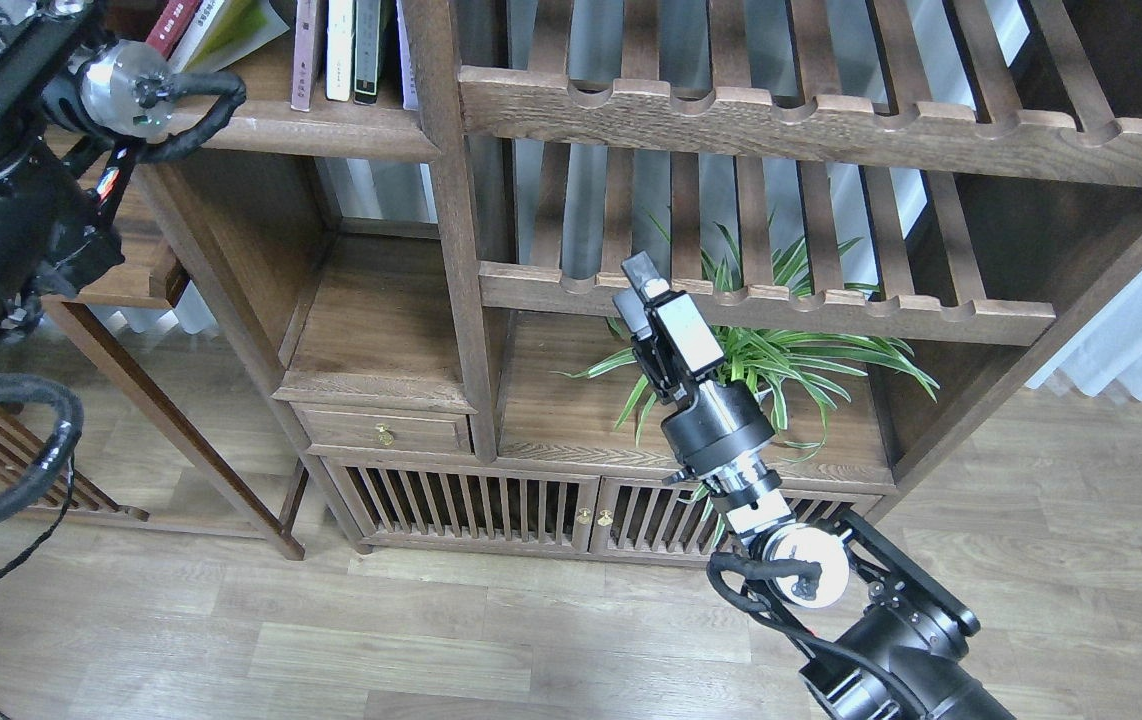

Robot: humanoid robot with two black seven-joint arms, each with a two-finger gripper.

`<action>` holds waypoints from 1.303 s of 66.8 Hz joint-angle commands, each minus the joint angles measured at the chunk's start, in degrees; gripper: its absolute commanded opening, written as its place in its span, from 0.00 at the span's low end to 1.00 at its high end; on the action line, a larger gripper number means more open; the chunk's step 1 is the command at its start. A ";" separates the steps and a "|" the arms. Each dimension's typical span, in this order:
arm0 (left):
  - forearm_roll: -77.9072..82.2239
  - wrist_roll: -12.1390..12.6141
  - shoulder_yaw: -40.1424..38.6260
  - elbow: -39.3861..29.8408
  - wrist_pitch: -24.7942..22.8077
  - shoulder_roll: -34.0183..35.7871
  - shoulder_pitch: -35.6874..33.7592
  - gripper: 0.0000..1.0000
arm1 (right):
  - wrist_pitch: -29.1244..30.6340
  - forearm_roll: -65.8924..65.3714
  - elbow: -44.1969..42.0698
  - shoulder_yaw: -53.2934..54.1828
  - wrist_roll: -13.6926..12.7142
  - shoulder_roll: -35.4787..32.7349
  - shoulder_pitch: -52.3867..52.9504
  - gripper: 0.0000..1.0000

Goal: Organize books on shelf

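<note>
Several books stand on the upper left shelf board (321, 125). A red book (167, 22) and a white-and-green book (223, 28) lean to the right. A brown book (307, 50), a white book (339, 45) and a dark book (368, 45) stand upright beside them. My left arm's wrist (121, 75) is just left of the leaning books, and its gripper is past the top edge. My right gripper (643, 285) is raised in front of the slatted middle rack (761, 305) and holds nothing I can see. Its fingers overlap, so their gap is hidden.
A potted spider plant (781, 365) stands on the lower shelf right behind my right wrist. A small drawer (386, 432) and slatted cabinet doors (476, 510) are below. A wooden side stand (131, 275) is at the left. The floor is wood.
</note>
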 commanded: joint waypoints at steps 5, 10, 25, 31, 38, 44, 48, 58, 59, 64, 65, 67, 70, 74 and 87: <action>-0.93 0.01 -6.32 -6.79 0.06 0.96 2.85 0.39 | 0.00 -0.26 0.49 -0.07 -0.18 -0.43 -0.09 0.90; -1.10 0.01 -8.69 -9.60 -0.02 0.87 3.73 0.40 | 0.00 -0.26 1.28 -0.07 -0.18 -0.52 -0.01 0.90; -3.73 0.01 -10.98 -19.00 -0.38 0.52 7.60 0.41 | 0.00 -0.18 2.16 0.02 -0.53 -0.87 0.43 0.90; -5.32 0.01 -10.98 -21.99 -0.55 0.52 8.04 0.41 | 0.00 -0.18 2.16 0.02 -0.53 -0.87 1.48 0.90; -6.37 0.01 -10.54 -24.72 -1.08 -0.26 8.56 0.49 | 0.00 -0.18 2.16 0.02 -0.53 -0.78 2.19 0.90; -6.46 0.01 -10.45 -25.17 -2.75 -2.20 10.23 0.54 | 0.00 -0.26 2.16 -0.24 -0.53 -0.87 1.93 0.90; -6.46 0.01 -10.45 -25.17 -4.59 -3.52 11.46 0.58 | 0.00 -0.44 2.16 -0.33 -0.53 -0.96 1.75 0.90; -6.46 0.01 -10.01 -25.17 -10.65 -9.23 15.77 0.59 | 0.00 -0.61 2.16 -0.77 -0.62 -0.52 2.10 0.90; -6.46 0.01 -9.93 -25.17 -11.27 -9.76 16.12 0.59 | 0.00 -0.61 2.16 -0.86 -0.62 -0.43 2.10 0.90; -6.38 0.01 -9.58 -25.08 -14.70 -10.64 17.44 0.59 | 0.00 -0.61 2.16 -0.86 -0.62 -0.43 2.10 0.90; -6.46 0.01 -9.49 -25.08 -15.05 -10.64 17.53 0.59 | 0.00 -0.61 2.16 -0.86 -0.62 -0.43 2.10 0.90; -6.38 0.01 -9.14 -24.99 -16.45 -10.64 17.97 0.59 | 0.00 -0.61 2.16 -0.86 -0.62 -0.52 2.10 0.90; -6.38 0.01 -8.44 -24.90 -17.60 -10.64 18.58 0.60 | 0.00 -0.61 2.16 -0.95 -0.62 -0.52 2.10 0.90; -6.38 0.01 -7.47 -24.55 -18.13 -10.64 19.55 0.63 | 0.00 -0.61 2.16 -0.86 -0.62 -0.43 2.10 0.90; -6.46 0.01 -1.84 -24.20 -19.53 -10.64 27.72 0.91 | 0.00 -0.61 2.34 -1.91 -0.62 0.10 1.93 0.90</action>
